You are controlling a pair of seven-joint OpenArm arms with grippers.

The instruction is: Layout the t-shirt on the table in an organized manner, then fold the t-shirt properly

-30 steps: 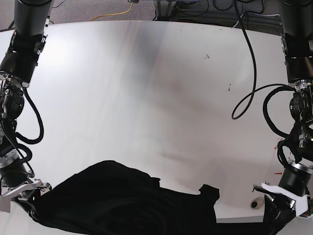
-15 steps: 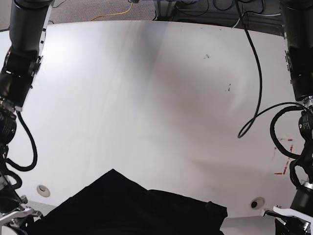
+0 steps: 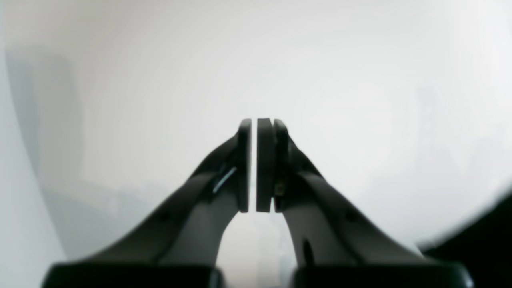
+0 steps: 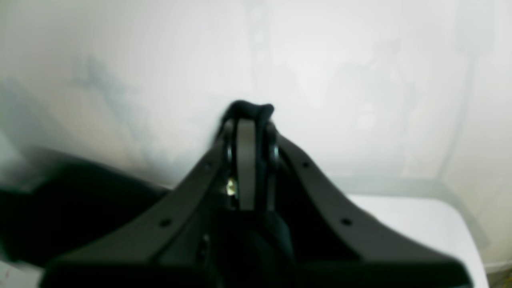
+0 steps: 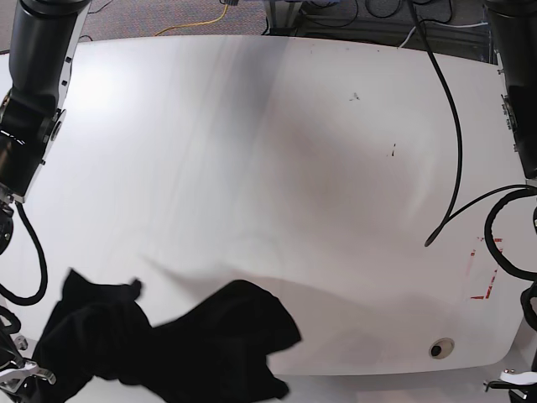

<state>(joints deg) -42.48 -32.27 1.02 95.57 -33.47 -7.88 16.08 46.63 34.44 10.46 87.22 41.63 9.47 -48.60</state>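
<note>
Your right gripper (image 4: 250, 120) clamps the t-shirt (image 5: 168, 344) — bunched at the table's (image 5: 268, 151) near left edge — while your left gripper (image 3: 256, 164) is closed, empty; layout unfinished, folding not begun.

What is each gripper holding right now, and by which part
The right gripper is shut on a bunched fold of the black t-shirt; which part is unclear. The left gripper is shut on nothing.
</note>
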